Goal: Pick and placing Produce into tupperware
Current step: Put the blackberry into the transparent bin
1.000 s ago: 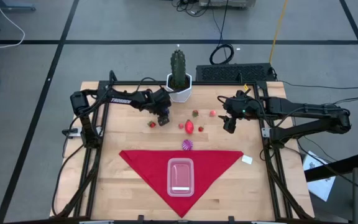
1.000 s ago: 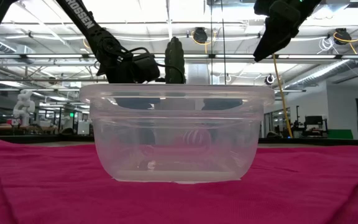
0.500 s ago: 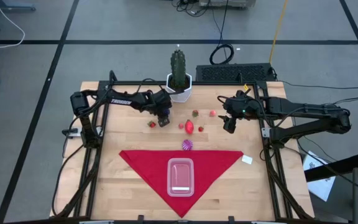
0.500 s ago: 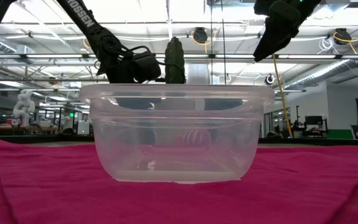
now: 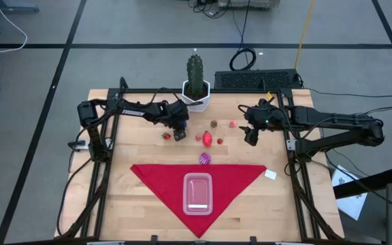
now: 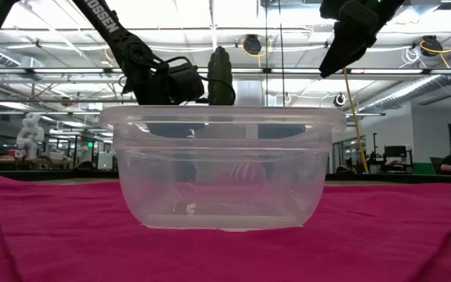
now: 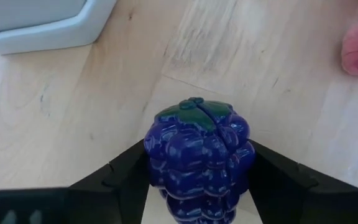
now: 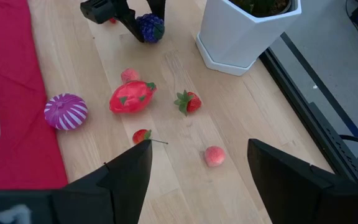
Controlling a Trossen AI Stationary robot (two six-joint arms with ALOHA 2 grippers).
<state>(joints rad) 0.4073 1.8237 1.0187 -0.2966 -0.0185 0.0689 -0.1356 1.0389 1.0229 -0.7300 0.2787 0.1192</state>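
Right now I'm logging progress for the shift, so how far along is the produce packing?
Nothing looks packed yet: the tupperware on the red cloth appears empty. In hand: the left gripper has closed on the purple grape bunch, low over the table near the cactus pot. Left on the wood: striped purple piece, red fruit, strawberries and small pink pieces. The right gripper hovers open, empty.

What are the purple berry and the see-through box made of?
The purple berry, held between the left end effector's fingers, looks like glossy moulded plastic: its bumps shine and its green leaf is shaped in. The box seems thin clear plastic, since the striped toy shows through its wall.
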